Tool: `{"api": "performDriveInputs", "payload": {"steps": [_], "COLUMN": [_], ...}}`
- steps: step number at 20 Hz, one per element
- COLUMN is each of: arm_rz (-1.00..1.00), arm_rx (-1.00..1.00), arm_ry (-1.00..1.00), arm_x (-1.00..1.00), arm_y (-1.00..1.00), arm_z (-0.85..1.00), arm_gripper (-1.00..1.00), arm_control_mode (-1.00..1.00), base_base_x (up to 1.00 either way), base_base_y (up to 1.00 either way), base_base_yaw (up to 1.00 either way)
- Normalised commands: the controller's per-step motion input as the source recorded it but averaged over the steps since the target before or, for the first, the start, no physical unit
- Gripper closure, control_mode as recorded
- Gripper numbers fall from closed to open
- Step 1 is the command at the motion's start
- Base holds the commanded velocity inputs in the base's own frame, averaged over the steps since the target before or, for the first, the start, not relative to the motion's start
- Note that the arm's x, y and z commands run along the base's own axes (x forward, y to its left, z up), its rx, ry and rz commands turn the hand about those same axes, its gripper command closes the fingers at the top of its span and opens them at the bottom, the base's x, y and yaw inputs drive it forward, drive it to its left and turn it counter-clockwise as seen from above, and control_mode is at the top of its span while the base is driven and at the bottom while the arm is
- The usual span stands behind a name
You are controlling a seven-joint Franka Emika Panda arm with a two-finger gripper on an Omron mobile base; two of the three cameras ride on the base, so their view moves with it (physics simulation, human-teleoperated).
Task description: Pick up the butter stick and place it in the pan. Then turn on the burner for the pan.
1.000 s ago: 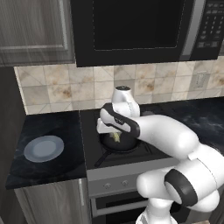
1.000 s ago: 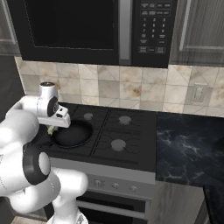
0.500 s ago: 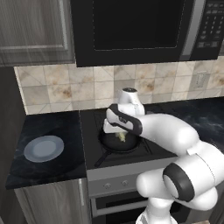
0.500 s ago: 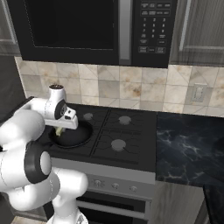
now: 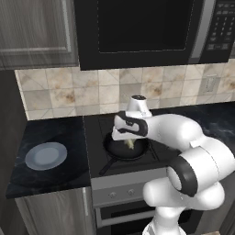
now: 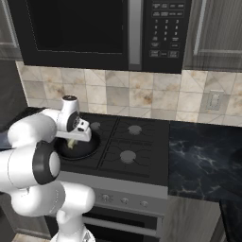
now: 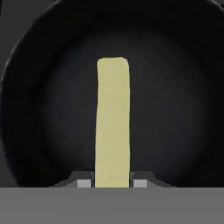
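Observation:
The pale-yellow butter stick [image 7: 113, 122] sticks out roughly level from my gripper [image 7: 113, 183], which is shut on one end of it. Below it lies the round black pan [image 7: 175, 113], its dark floor all around the stick. In the left base view the gripper [image 5: 130, 140] sits just above the pan [image 5: 120, 151] on the front left burner, with the butter stick [image 5: 130, 144] poking out over it. The pan's handle [image 5: 106, 166] points toward the stove's front. In the right base view the butter stick [image 6: 72, 143] shows under the hand, over the pan [image 6: 78, 150].
A grey-blue plate [image 5: 45, 155] lies on the dark counter left of the stove. Burner knobs [image 5: 125, 193] run along the stove front [image 6: 124, 200]. A microwave [image 5: 137, 27] hangs overhead. Dark marble counter [image 6: 203, 160] extends right of the stove.
The hand has carried the butter stick to the right and down, from the pan's left side to over its middle. The grip has stayed shut.

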Motion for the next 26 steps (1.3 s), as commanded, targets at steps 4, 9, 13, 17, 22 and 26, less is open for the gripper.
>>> {"api": "performDriveInputs", "payload": {"steps": [4,9,13,17,22,26], "arm_rz": [0.00,0.00,0.00,0.00,0.00,0.00], "arm_rx": [0.00,0.00,0.00,0.00,0.00,0.00], "arm_ry": [0.00,0.00,0.00,0.03,0.05,0.00], "arm_x": [0.12,0.09,0.10,0.03,0.00,0.00], "arm_y": [-0.09,-0.01,0.00,0.00,0.00,0.00], "arm_z": [-0.28,-0.21,-0.14,-0.08,-0.04,0.00], "arm_gripper": [1.00,1.00,1.00,1.00,-1.00,-1.00], "arm_control_mode": [-1.00,-1.00,-1.00,-1.00,-1.00,-1.00], "base_base_x": [0.00,0.00,0.00,0.00,0.00,0.00], "base_base_y": [0.00,0.00,0.00,0.00,0.00,0.00], "base_base_yaw": [0.00,0.00,0.00,0.00,0.00,0.00]}}
